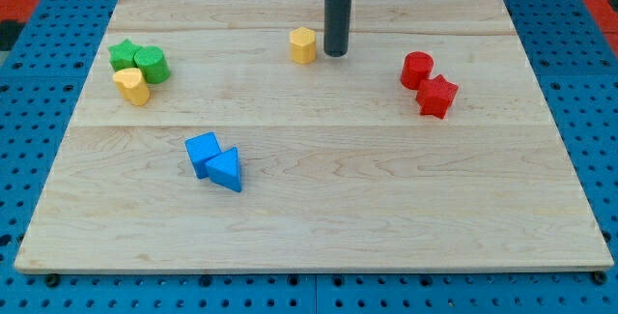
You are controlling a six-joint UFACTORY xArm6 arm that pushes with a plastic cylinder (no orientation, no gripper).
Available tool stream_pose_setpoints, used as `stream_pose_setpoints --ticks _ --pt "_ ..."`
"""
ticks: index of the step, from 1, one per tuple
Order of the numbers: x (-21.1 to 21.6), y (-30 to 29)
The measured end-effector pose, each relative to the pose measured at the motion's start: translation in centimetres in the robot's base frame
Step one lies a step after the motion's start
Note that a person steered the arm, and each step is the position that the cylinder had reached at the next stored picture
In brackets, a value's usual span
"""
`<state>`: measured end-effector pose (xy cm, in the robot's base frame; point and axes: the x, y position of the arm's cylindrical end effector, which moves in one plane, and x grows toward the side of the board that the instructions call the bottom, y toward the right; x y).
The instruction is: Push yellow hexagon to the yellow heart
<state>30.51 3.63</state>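
You've got a big wooden board [319, 217] with blocks scattered in little clusters. Your rod has no fingers to open or shut, so it holds nothing — it only shoves. The tip [335, 54] sits just beside the yellow hexagon [303, 45], on its right side, near the view's top. The yellow heart [131, 86] is well off to the view's left, touching a green cylinder [152, 64] and a green star [123, 54]. The hexagon looks small, light, rigid, probably slick on that wood — I'd guess it spins if you hit it off-centre, so press square on its right face.
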Motion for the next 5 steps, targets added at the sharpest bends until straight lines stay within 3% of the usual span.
stream_pose_setpoints --ticks 1,3,4,5 --pt "-3.2 -0.3" --pt "2.2 -4.4" --pt "-3.2 -1.0" --pt "-2.3 -3.5"
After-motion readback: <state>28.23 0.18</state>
